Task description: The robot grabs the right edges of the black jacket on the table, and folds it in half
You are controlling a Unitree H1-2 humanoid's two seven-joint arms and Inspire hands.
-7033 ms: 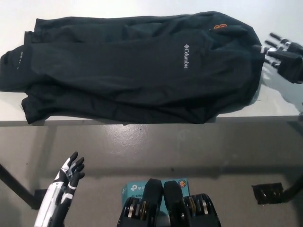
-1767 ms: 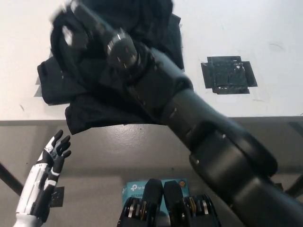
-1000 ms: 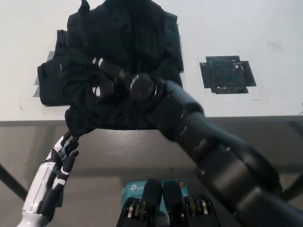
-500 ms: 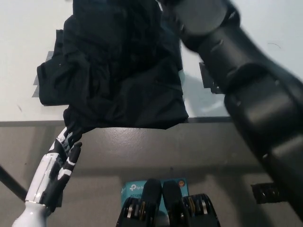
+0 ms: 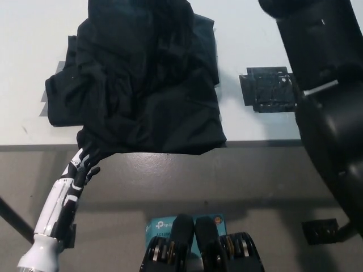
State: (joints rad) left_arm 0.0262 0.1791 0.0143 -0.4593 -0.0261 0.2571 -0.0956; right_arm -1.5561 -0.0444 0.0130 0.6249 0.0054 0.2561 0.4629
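The robot's white left hand [image 5: 81,168] reaches up from the lower left, its fingers apart and holding nothing, their tips just under the hanging lower-left corner of the crumpled black fabric jacket [image 5: 142,85]; whether they touch the cloth cannot be told. Beyond it, the jacket lies bunched on the left half of the pale grey table [image 5: 272,130], its front hem drooping slightly over the near edge, its long axis running from that edge toward the far side; it looks doubled over on itself, though loosely and unevenly. The jacket sits directly above and beyond the left hand, which is clearly the nearer of the two. To the right, the black right arm [image 5: 329,96] fills the frame's edge, well apart from the jacket; its hand is out of view. A black taped square patch [image 5: 266,89] lies on the table between arm and jacket.
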